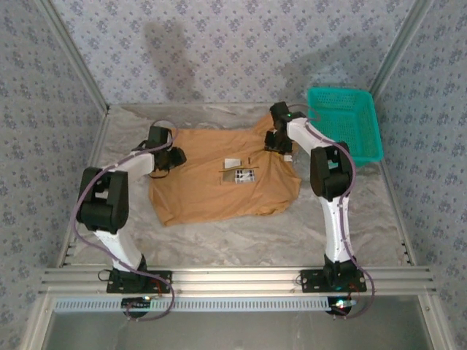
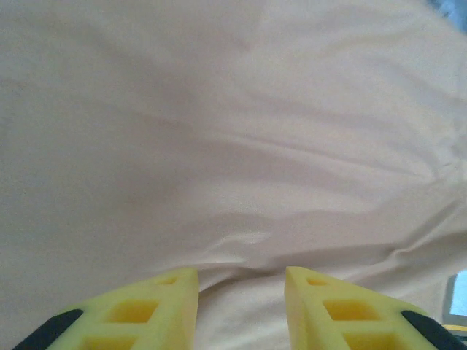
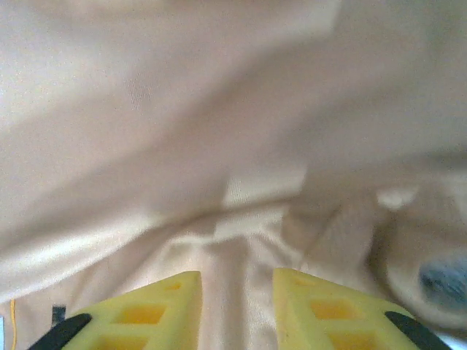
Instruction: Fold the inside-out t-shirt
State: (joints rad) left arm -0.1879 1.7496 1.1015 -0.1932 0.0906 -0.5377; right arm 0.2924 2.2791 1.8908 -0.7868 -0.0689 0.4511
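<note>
Patterned wallpaper (image 1: 219, 44) in blue-grey closes off three sides of the bench (image 1: 241, 240), which is covered with a pale, crinkled sheet. Spread out near the middle of that sheet lies the inside-out t-shirt (image 1: 211, 189), orange-tan, fairly flat, with its near hem rumpled. A small white label (image 1: 232, 163) shows on its upper face, and a darker printed tag (image 1: 245, 175) sits just beside it. At the far right corner of the bench stands a teal mesh basket (image 1: 339, 90), apart from the cloth.

The left pincer (image 1: 172, 157) is down at the shirt's left edge. From the left wrist, that pincer (image 2: 241, 273) has its yellow fingers (image 2: 157, 299) standing part-way spread, with the t-shirt (image 2: 219, 146) wrinkling in the gap and stretching away beyond; I cannot tell whether the cloth is actually gripped.

The right pincer (image 1: 276, 142) is down on the far right corner of the shirt, near the basket. From the right wrist, this pincer (image 3: 237, 275) is likewise part-way spread, its fingers (image 3: 157, 302) either side of a soft fold, with the t-shirt (image 3: 182, 109) bunched and blurred ahead; a grip cannot be confirmed here either
</note>
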